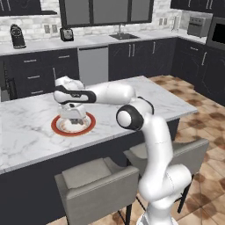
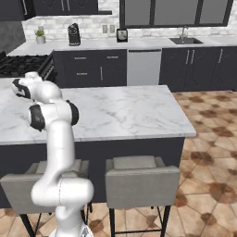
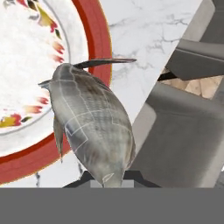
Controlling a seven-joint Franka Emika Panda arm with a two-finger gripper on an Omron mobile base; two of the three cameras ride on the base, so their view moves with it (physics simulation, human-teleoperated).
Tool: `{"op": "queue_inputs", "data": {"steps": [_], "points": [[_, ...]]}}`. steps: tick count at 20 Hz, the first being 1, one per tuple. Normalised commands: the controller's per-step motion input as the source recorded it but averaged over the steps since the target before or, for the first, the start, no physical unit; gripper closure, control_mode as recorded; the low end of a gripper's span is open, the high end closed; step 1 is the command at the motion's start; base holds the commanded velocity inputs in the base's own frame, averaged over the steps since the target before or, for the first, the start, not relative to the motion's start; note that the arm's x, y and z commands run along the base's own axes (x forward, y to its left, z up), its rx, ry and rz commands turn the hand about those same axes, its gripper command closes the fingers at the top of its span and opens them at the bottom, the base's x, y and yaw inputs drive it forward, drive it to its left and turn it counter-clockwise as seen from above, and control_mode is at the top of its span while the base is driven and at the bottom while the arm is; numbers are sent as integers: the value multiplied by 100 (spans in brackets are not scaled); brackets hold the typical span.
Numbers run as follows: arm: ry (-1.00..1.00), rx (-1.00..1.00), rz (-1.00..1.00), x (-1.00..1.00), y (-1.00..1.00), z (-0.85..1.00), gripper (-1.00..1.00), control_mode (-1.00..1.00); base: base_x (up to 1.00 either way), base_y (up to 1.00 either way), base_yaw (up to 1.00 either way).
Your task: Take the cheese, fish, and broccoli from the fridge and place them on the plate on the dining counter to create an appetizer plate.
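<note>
Over the dining counter (image 1: 26, 127) the arm reaches to the plate (image 1: 73, 124), the gripper (image 1: 75, 119) hanging just above it. From the hand view, the plate (image 3: 94, 39) lies below and to one side — the fish (image 3: 89, 127) hangs partly over its red rim, long axis running straight out from the jaws, which are clamped on one end of it. No brand or writing is readable.

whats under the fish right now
Under the fish lie the plate's red rim and marble dining counter. The plate surface directly beneath its body is covered.
</note>
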Motion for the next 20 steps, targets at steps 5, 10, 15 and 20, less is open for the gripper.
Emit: {"op": "queue_inputs", "data": {"steps": [5,10,15,20], "points": [[2,-1,-6,23,5,-31,100,-100,0,0,0],[-1,0,-1,0,0,-55,100,-100,0,0,0],[-22,-3,0,-1,-3,-50,100,-100,0,0,0],[-42,-7,0,0,-4,-35,100,-100,0,0,0]]}}
